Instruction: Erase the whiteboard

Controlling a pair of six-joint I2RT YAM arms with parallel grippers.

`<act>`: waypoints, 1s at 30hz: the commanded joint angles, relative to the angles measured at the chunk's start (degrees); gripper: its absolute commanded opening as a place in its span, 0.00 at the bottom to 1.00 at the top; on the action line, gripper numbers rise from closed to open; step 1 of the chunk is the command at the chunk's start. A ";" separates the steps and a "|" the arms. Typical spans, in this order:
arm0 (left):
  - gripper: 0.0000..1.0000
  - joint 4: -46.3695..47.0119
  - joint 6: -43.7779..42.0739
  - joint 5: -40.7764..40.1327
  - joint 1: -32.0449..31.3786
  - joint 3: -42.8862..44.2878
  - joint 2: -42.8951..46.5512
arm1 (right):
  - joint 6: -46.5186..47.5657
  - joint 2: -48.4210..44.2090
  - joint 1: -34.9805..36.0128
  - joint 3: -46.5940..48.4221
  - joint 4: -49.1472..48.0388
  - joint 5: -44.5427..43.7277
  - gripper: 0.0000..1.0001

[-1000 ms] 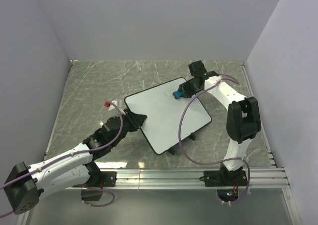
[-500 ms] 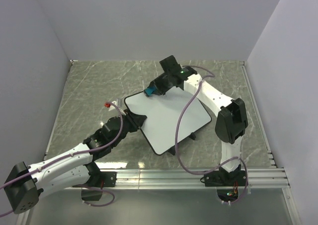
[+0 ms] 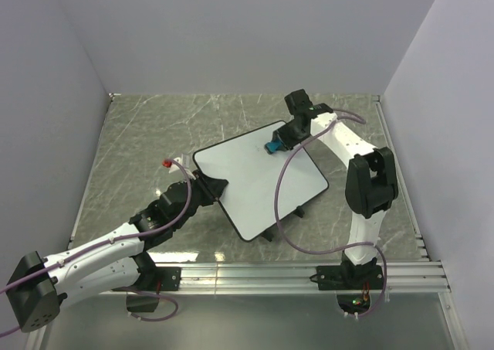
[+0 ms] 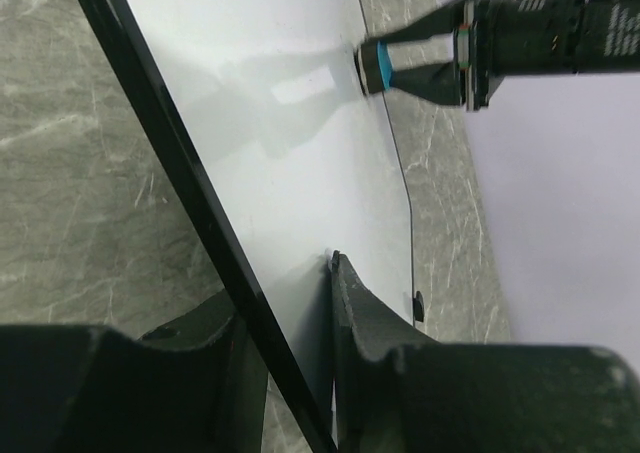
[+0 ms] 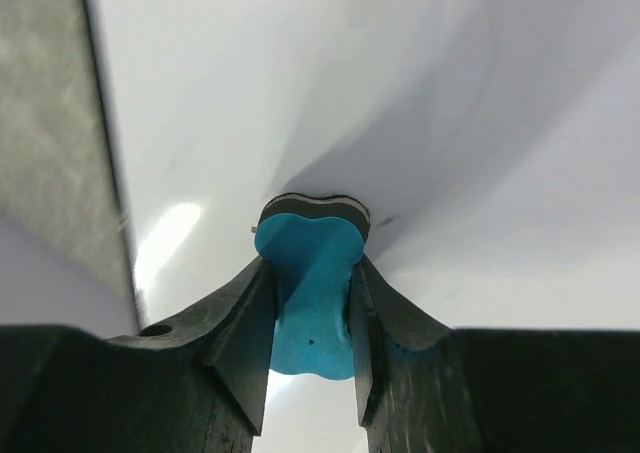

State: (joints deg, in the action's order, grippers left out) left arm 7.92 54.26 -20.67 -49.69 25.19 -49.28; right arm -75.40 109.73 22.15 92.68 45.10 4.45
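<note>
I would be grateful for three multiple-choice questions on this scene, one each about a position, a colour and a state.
1. Where does the eraser meet the whiteboard?
A. near its far corner
B. at its near corner
C. nowhere, it hangs clear of it

2. What colour is the eraser's body?
A. red
B. blue
C. yellow

3. What is the left gripper doing?
A. hanging open
B. holding the eraser
C. clamping the whiteboard's rim

Answers:
1 A, since the top view shows the right gripper holding it against the board there.
2 B, since the right wrist view shows blue between the fingers.
3 C, since the left wrist view shows the black rim between its fingers.
</note>
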 commanded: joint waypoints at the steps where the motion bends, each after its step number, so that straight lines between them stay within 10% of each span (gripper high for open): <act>1: 0.00 -14.43 -13.57 1.51 -1.11 -1.64 -1.61 | 4.38 1.54 -0.44 -3.90 7.19 -4.35 0.00; 8: 0.00 -14.51 -13.48 1.51 -1.11 -1.64 -1.70 | 2.45 -1.19 2.27 -7.35 4.38 -1.90 0.00; 20: 0.00 -14.60 -13.30 1.24 -1.11 -1.46 -2.05 | 0.60 14.01 13.00 25.70 13.08 1.70 0.00; 30: 0.00 -14.60 -13.48 1.50 -1.11 -1.64 -1.70 | -0.72 1.72 8.63 -2.32 4.12 0.92 0.00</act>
State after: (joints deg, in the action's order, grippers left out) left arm 7.05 55.66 -21.91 -49.69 25.19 -49.23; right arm -76.16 111.22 32.12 98.28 46.96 5.41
